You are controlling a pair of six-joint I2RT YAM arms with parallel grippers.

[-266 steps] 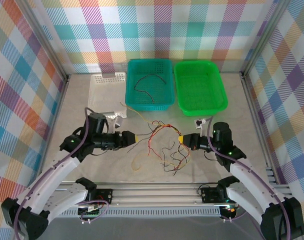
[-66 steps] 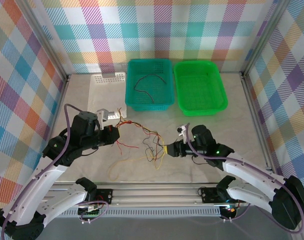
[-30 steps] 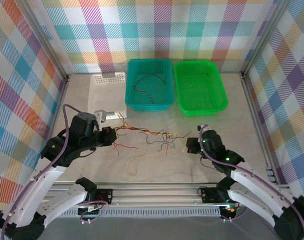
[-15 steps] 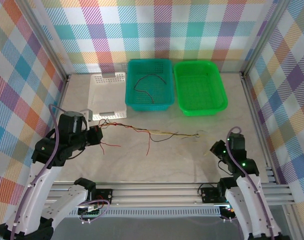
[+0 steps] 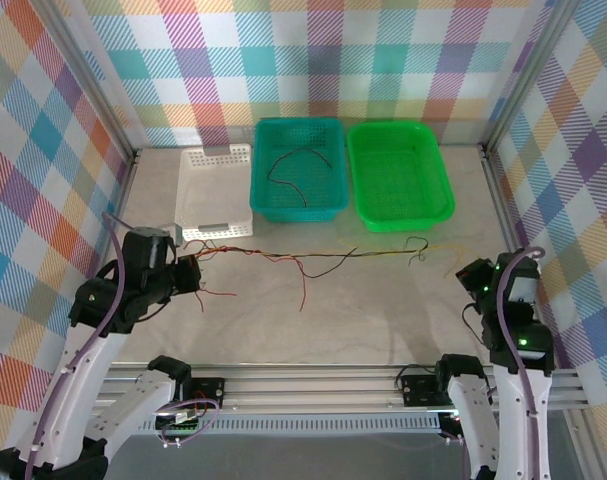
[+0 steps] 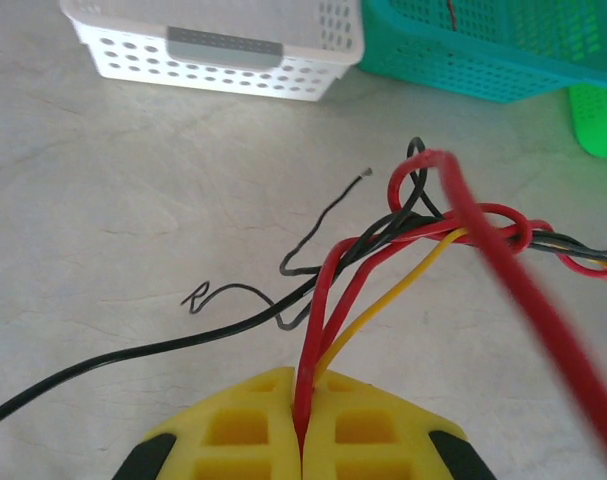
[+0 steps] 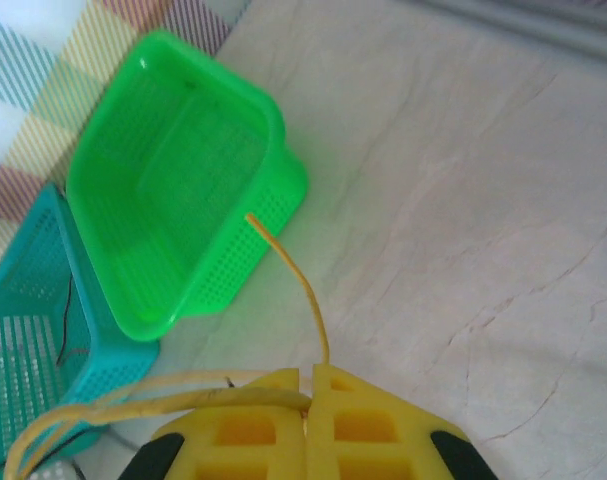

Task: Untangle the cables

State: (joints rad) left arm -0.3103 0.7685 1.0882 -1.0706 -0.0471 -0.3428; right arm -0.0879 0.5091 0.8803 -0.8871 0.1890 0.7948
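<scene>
The pull-apart step looks to be in hand. In the top view the cables [image 5: 323, 262] lie drawn into one thin line across the middle of the worktop [image 5: 333, 320], running from 9 o'clock to 3 o'clock.

The left claw [image 6: 301, 410] is clenched on red and yellow strands just short of a knot [image 6: 453, 215]. The right claw [image 7: 305, 395] is clenched on a yellow wire [image 7: 301, 285] alone.

Next, I judge, the right claw should draw that yellow wire on toward 3 o'clock while the left claw anchors the bundle. Once freed, it would go to a basket at 12 o'clock. The teal basket [image 5: 328, 205] already holds a dark wire [image 5: 283, 165].

In the left wrist view a blurred red strand crosses the knot, so I cannot tell which strands pass over which. The yellow loops leave the right wrist view at 8 o'clock. From above, the stretch reaching the right claw is too faint to trace.
</scene>
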